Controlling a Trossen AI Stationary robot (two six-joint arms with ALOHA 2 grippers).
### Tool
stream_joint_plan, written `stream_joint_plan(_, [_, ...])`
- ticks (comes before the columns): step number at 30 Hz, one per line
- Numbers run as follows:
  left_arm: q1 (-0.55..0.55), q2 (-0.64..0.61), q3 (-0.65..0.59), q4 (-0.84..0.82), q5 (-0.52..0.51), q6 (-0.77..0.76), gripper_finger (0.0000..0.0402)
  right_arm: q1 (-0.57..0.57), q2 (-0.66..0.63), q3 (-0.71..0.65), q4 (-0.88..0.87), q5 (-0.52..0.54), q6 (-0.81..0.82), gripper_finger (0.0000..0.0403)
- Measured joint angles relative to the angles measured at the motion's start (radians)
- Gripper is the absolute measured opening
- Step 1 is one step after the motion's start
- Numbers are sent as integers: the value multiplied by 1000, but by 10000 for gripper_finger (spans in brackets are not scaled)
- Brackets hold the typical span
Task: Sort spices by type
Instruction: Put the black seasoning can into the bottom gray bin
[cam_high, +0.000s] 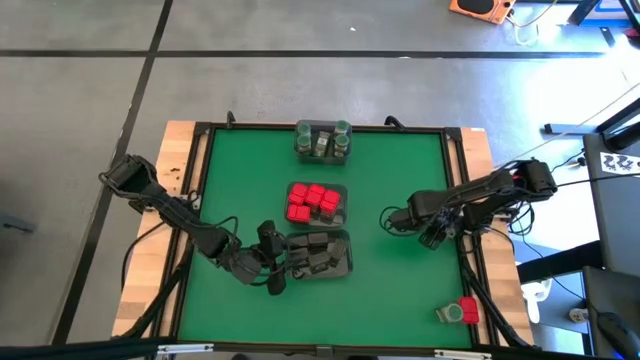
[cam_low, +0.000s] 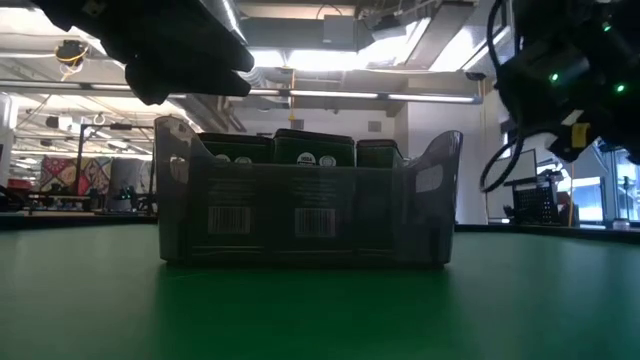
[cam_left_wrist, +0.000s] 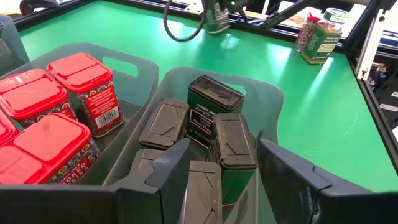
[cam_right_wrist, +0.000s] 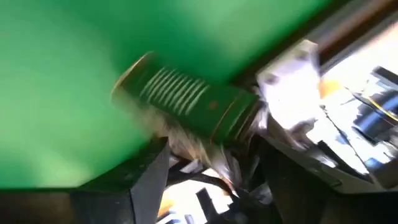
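Note:
A clear tray (cam_high: 345, 262) near the table's front holds several dark grey tins (cam_left_wrist: 165, 123), some upright, some leaning. My left gripper (cam_high: 272, 262) is open at that tray's left end. In the left wrist view its fingers (cam_left_wrist: 166, 171) stand on either side of the nearest tins without touching them. The middle tray (cam_high: 343, 190) holds red tins (cam_high: 315, 200), and the far tray (cam_high: 300, 148) holds green-lidded jars (cam_high: 322, 138). My right gripper (cam_high: 432, 234) hovers over the table's right side, shut on a green tin (cam_right_wrist: 186, 102). My right gripper holds the tin, pinched between the two fingers. Its green side, printed with white lines, sticks out beyond the fingertips. The tin is lifted clear of the green mat. The picture is blurred, so finer detail of the hold does not show.
One red tin (cam_high: 468, 311) and one green-lidded jar (cam_high: 449, 314) lie together at the table's near right corner. The black frame (cam_high: 462, 190) edges the green mat. Cables run beside both arms. Open mat lies between the trays and the right arm.

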Motion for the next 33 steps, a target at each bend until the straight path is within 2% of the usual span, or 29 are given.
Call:
stream_joint_plan(8, [0, 0, 0, 1, 0, -2, 182, 1, 38, 14, 103, -94, -28, 238])
stream_joint_plan(14, [0, 0, 0, 0, -1, -1, 182, 2, 39, 69, 182, -98, -40, 238])
stream_joint_plan(20, [0, 0, 0, 0, -2, -1, 182, 33, 39, 109, 297, -153, -50, 238])
stream_joint_plan(29, [0, 0, 0, 0, -2, -1, 182, 155, 38, 177, 120, -132, 141, 239])
stream_joint_plan(33, [0, 0, 0, 0, -2, 0, 182, 236, 38, 176, 148, -51, 200, 239])
